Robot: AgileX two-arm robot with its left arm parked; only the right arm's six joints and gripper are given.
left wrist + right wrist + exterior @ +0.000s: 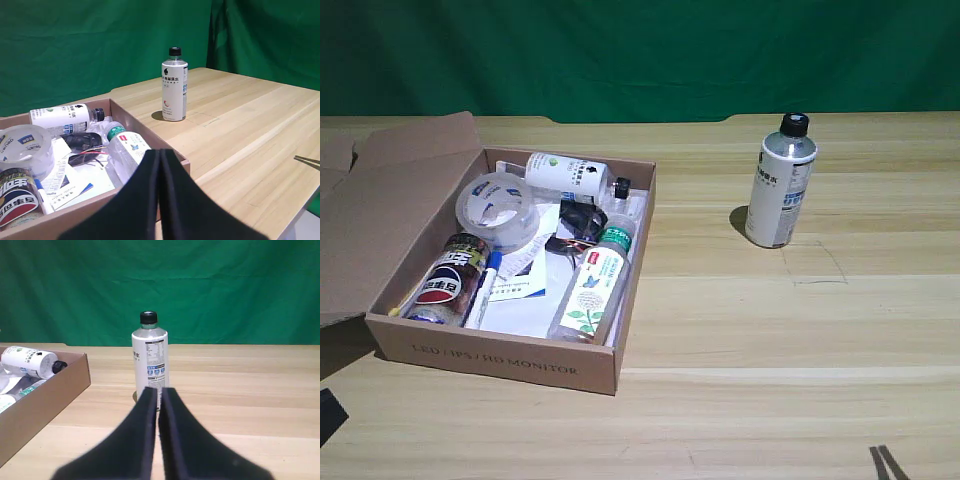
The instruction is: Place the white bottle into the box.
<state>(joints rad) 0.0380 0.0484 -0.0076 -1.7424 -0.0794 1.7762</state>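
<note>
Nearest the lens, the black claw [159,392] sat pinched narrow and should spread before closing around the upright silvery-white black-capped bottle [149,360] at frame centre.

white bottle [780,183] right of box [510,352]

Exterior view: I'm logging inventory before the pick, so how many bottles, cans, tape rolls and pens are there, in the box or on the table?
Bottles: 3, the white bottle upright on the table, the smaller white bottle and the green-capped bottle lying in the box
Cans: 1
Tape rolls: 1
Pens: 1
Total: 6
</note>
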